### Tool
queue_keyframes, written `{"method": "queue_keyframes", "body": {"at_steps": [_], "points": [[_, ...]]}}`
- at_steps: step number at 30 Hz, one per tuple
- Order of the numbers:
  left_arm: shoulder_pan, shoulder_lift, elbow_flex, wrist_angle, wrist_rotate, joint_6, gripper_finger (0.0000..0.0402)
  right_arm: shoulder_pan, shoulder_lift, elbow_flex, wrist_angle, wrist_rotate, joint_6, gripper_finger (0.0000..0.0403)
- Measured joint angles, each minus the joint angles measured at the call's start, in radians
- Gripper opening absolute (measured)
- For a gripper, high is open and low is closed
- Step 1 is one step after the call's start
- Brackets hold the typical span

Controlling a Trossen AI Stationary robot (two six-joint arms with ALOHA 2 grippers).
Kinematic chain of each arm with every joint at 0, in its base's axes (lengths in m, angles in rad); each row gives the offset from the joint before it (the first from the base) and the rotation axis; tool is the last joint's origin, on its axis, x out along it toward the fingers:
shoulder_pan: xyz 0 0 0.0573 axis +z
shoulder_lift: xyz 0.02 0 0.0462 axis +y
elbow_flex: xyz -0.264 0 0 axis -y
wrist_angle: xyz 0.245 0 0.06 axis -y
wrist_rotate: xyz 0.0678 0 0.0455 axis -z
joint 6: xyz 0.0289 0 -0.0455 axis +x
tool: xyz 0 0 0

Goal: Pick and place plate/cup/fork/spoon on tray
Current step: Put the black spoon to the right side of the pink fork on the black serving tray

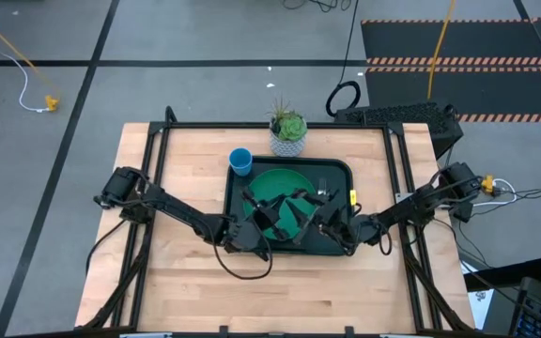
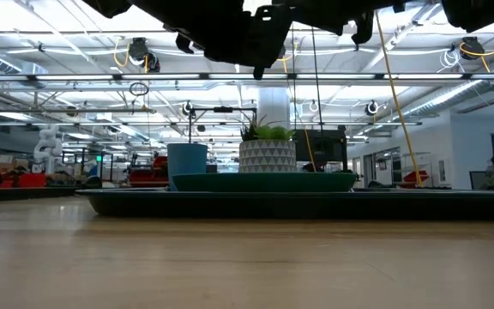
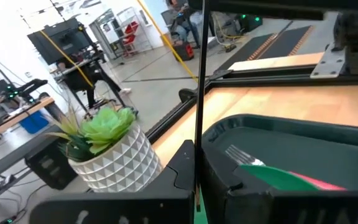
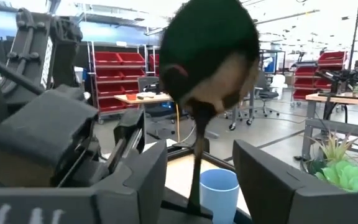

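Note:
The dark tray point(image 1: 235, 211) lies mid-table with the green plate point(image 1: 280, 183) on it. The fork point(image 3: 241, 155) rests beside the plate with its red handle and its head on the tray floor. The blue cup point(image 1: 240, 161) stands at the tray's far left corner. Both grippers hang above the plate. My left gripper point(image 1: 272, 218) is shut on the spoon, whose thin handle point(image 3: 198, 93) runs away from the fingers. My right gripper point(image 1: 329, 218) is open; its fingers point(image 4: 148, 174) stand on either side of the handle, and the spoon's bowl point(image 4: 210, 56) is close to its camera. My left gripper pinches the spoon's handle point(image 3: 196, 177) between its two fingers, which part of the handle does not show. The spoon sticks out past the fingertips toward my right gripper, lifted clear of the plate and tray.
A white patterned pot with a green plant point(image 1: 289, 136) stands just beyond the tray's far rim, to the right of the cup. The black frame rails point(image 1: 158, 150) run along the table's left, right and far sides. Bare wood lies in front of the tray.

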Motion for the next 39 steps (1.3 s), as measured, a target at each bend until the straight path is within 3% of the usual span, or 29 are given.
{"method": "queue_keyframes", "body": {"at_steps": [10,16,21,29,33,39], "points": [[0.0,-0.001,0.001,-0.004,-0.001,0.009,0.0005,-0.012,0.0,0.0,-0.024,-0.001,-0.001,0.0102],[0.0,-0.001,0.001,-0.007,0.004,0.004,0.0005,-0.025,0.0,0.0,-0.029,-0.011,-0.003,0.0084],[0.0,-0.001,0.001,-0.015,0.017,-0.012,0.0005,-0.041,0.0,0.0,-0.034,-0.08,0.0,0.0073],[0.0,0.005,0.001,-0.049,0.025,-0.064,0.0005,-0.047,0.0,0.0,-0.045,-0.081,0.002,0.0013],[0.0,0.005,0.001,-0.046,0.029,-0.064,0.0007,-0.047,0.0,0.0,-0.048,-0.081,0.006,0.0008],[0.038,0.005,0.001,-0.049,0.195,-0.048,0.0063,-0.047,0.0,-0.001,-0.056,-0.068,-0.014,0.0004]]}}
